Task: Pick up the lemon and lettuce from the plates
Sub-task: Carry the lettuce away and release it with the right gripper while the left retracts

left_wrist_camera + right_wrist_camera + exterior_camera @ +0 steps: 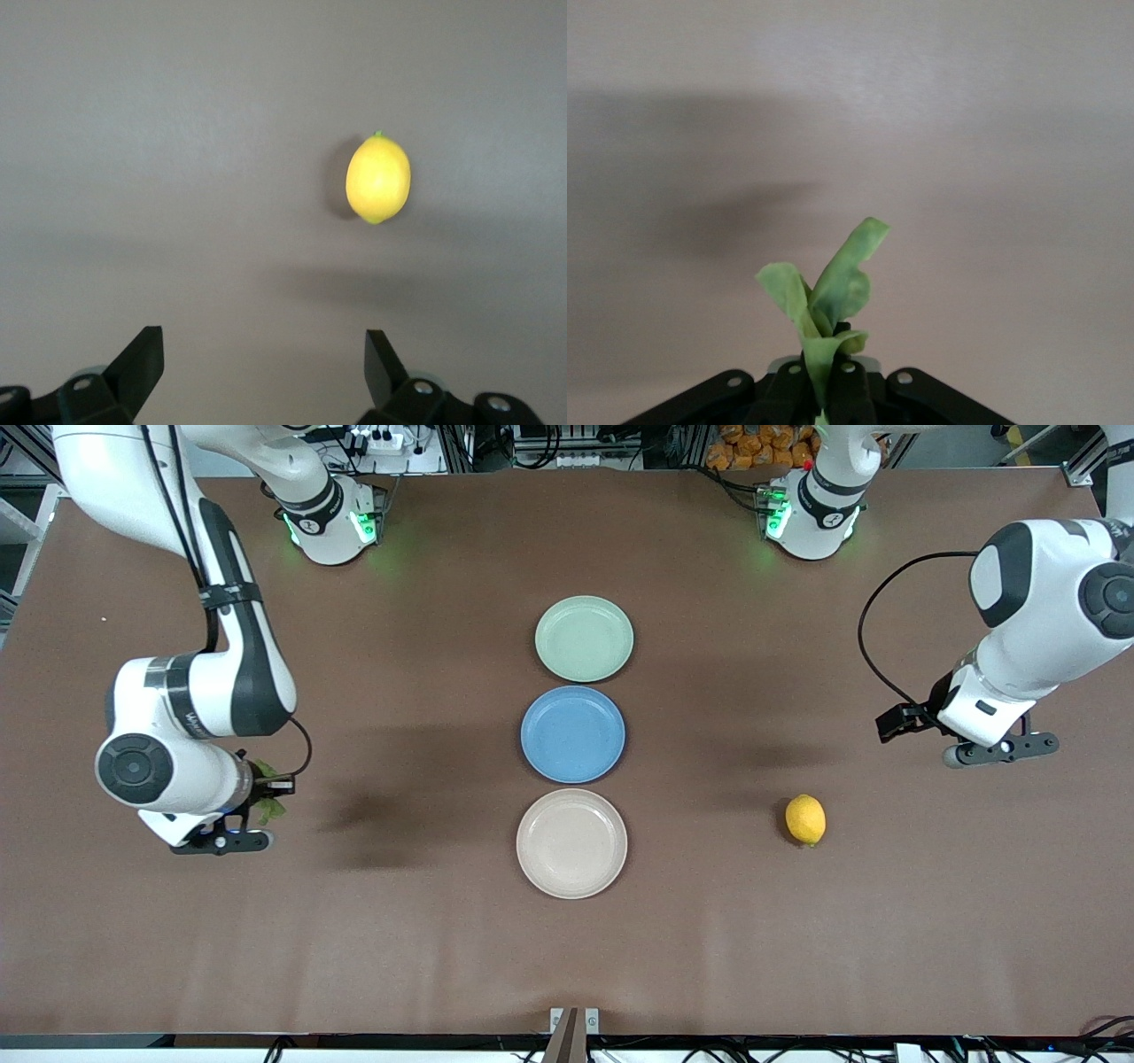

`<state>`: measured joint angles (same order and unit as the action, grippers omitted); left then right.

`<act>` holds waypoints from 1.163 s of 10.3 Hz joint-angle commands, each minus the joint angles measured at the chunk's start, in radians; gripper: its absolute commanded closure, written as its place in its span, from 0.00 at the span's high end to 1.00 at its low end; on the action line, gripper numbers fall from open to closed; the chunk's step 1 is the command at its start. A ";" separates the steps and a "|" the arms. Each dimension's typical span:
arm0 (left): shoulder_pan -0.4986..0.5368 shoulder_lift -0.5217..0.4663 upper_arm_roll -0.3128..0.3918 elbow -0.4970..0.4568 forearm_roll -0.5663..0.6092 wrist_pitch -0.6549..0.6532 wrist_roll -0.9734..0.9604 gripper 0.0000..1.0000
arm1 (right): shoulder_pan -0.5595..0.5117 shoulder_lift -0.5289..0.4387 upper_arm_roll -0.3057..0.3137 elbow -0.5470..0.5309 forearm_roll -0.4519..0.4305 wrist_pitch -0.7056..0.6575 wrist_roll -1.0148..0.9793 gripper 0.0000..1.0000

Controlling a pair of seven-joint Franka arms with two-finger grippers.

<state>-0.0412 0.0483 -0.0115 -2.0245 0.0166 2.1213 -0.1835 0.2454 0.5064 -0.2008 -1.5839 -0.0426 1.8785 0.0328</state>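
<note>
The yellow lemon (805, 819) (378, 179) lies on the bare brown table, off the plates, toward the left arm's end. My left gripper (999, 751) (264, 356) hangs open and holds nothing, over the table farther toward that end than the lemon. The wrinkly green lettuce (271, 810) (829, 299) is pinched in my right gripper (264, 793) (827, 376), which is shut on it above the table at the right arm's end. The mint green plate (585, 638) and the beige plate (572, 842) sit in the middle with nothing on them.
A blue plate (573, 733) sits between the mint green and beige plates, also with nothing on it. The three plates form a row down the middle of the table. Brown table surface (425, 921) stretches around them.
</note>
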 commanded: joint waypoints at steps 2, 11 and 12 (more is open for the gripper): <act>0.001 -0.038 -0.010 0.096 0.028 -0.080 0.057 1.00 | -0.086 0.041 0.021 -0.077 -0.007 0.129 -0.060 0.00; -0.002 -0.073 -0.033 0.371 0.014 -0.403 0.156 1.00 | -0.121 0.121 0.031 -0.087 0.116 0.211 -0.096 1.00; -0.002 -0.068 -0.031 0.407 0.014 -0.446 0.156 1.00 | -0.124 0.106 0.031 -0.068 0.119 0.197 -0.109 1.00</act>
<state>-0.0449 -0.0247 -0.0403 -1.6667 0.0192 1.7317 -0.0398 0.1437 0.6374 -0.1841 -1.6745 0.0582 2.0971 -0.0450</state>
